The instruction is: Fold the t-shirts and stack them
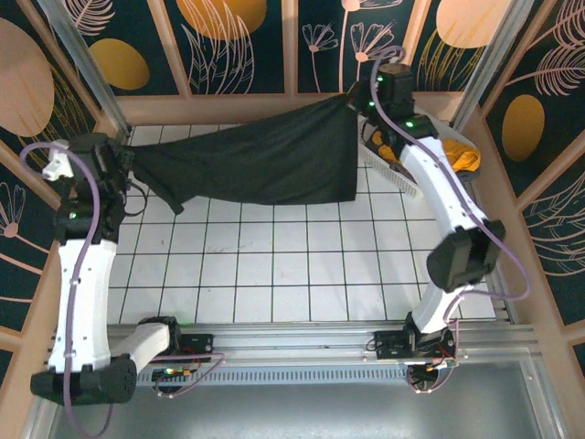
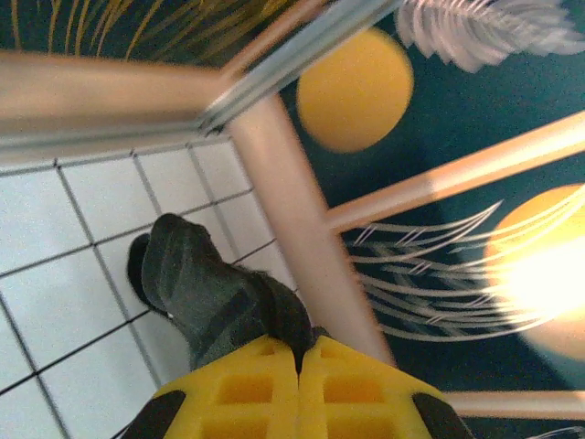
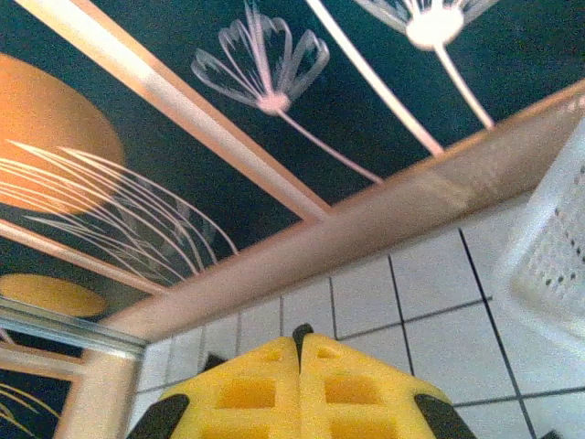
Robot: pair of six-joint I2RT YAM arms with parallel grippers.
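My left gripper (image 2: 300, 352) is pressed shut on a bunch of the black t-shirt (image 1: 265, 160). The dark cloth squeezes out from between my yellow pads and hangs over the white tiled table (image 1: 274, 274), near the left rear corner. My right gripper (image 3: 299, 340) is shut too, pads tight together with only a dark sliver of cloth showing at the tips.

From above, the shirt stretches between my two hands like a banner. The left end is bunched narrow at my left fingers, and the right end is wider and higher, up by the back wall (image 1: 228, 105) where my right fingers pinch its top corner. Its lower edge droops toward the tiles; I cannot tell whether it touches them.

The mustard-orange t-shirt (image 1: 464, 161) lies crumpled in the white basket (image 1: 388, 174) at the far right of the table — partly hidden behind my right arm, just beside the black shirt's hanging right edge.
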